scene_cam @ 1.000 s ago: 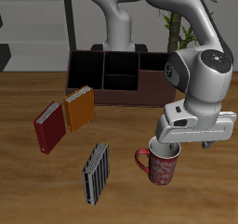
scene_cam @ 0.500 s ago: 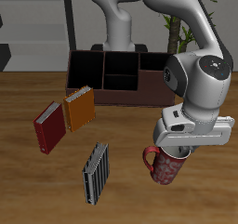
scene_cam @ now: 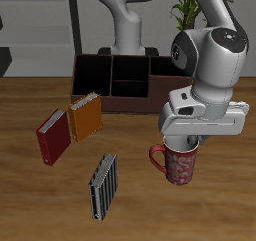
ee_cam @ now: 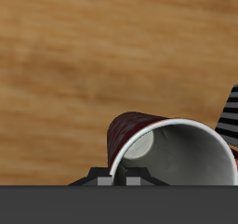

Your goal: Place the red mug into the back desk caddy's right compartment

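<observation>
The gripper (scene_cam: 190, 145) is clamped on the rim of the red mug (scene_cam: 181, 164), which hangs directly beneath it. The back desk caddy (scene_cam: 112, 79) lies well apart, farther back.

Exterior view: even, moderately bright synthetic lighting, no glare. No clear shadows on table (scene_cam: 30, 200) beneath red mug (scene_cam: 181, 165) or beside books (scene_cam: 68, 125). White arm (scene_cam: 215, 60) shows smooth shading, mild highlights. Low resolution; edges slightly pixelated, background shelving soft. No visible edge distortion.

Wrist view: wood grain blurred, soft throughout. Mug's white interior (ee_cam: 186, 158) unevenly lit, mostly shaded grey. Dark flat band along one edge, featureless.
</observation>
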